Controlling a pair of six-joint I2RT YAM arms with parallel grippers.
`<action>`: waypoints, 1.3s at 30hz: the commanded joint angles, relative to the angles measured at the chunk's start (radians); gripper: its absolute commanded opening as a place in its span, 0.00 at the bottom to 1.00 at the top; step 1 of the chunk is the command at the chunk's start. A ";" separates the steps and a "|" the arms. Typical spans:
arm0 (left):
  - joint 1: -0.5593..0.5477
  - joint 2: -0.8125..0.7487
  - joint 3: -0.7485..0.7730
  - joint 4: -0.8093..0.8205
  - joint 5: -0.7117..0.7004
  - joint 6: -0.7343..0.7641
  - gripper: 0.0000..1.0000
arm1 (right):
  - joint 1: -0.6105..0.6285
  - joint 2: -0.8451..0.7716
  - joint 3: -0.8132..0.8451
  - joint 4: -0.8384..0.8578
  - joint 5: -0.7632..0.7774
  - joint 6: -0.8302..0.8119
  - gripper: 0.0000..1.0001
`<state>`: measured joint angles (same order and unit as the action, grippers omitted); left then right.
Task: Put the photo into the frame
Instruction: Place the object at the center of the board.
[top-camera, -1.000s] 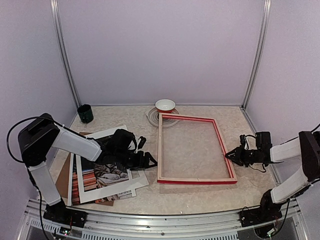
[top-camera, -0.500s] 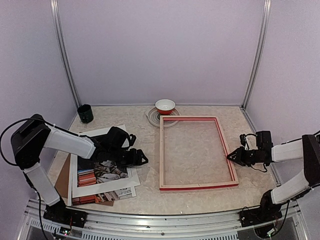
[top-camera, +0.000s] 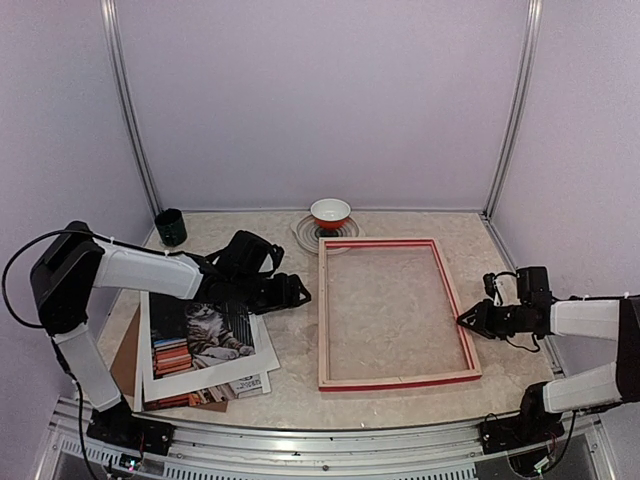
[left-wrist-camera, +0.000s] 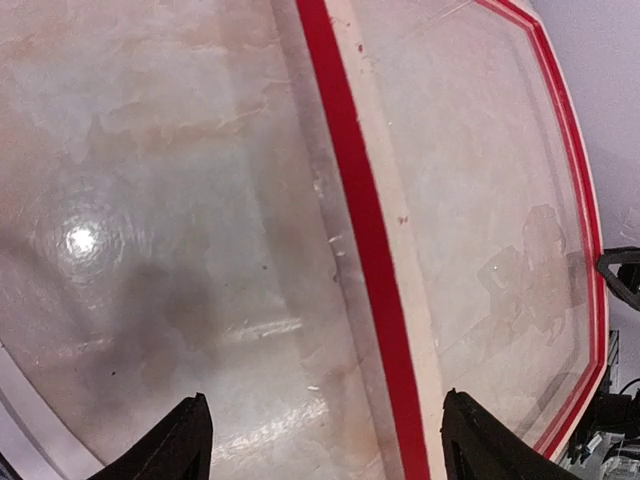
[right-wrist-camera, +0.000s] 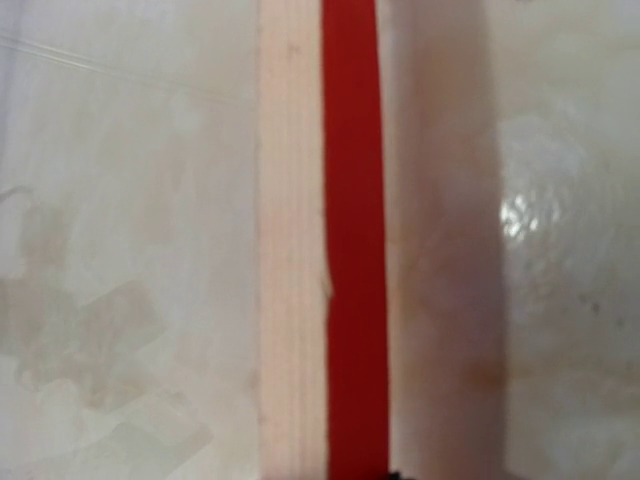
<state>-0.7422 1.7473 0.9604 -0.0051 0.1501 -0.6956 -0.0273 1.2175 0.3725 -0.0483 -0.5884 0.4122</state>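
Left gripper (top-camera: 296, 293): jaws wide apart and empty. It hovers over bare table (top-camera: 250, 240), between the photo stack and the frame's left rail. In the wrist view both fingers (left-wrist-camera: 185, 445) sit at the bottom corners with only tabletop and the red rail between them.

Right gripper (top-camera: 466, 320): its tip is against the outer edge of the frame's right rail, about midway along it. The wrist view shows just red rail and pale wood up close, with the fingers almost out of shot. Can't tell whether the jaws are clamped on the rail or only resting against it.

Frame (top-camera: 323, 320): just above the table at centre, pale wood side up and red showing on the outer edges. Its long axis runs near-to-far, roughly square to the table edge.

Photo (top-camera: 205, 330): flat at near left, well apart from the frame, under the white mat (top-camera: 220, 369). A strip of it pokes out at the near edge. Its long axis runs near-to-far, tilted slightly. The cat's head is toward the far side and the books are near-left. A brown backing board (top-camera: 124, 355) sticks out on the left.
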 joint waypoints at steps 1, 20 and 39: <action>-0.023 0.057 0.114 -0.020 -0.028 0.008 0.78 | 0.026 -0.067 -0.010 -0.044 -0.005 0.032 0.14; -0.054 0.160 0.195 -0.076 -0.091 0.010 0.77 | 0.153 -0.258 -0.063 -0.164 0.120 0.161 0.12; 0.004 0.195 0.222 -0.062 -0.142 0.019 0.69 | 0.157 0.047 -0.064 0.133 0.169 0.198 0.28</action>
<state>-0.7574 1.9720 1.1687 -0.0608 0.0406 -0.6834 0.1223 1.2285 0.2981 0.0586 -0.4408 0.5686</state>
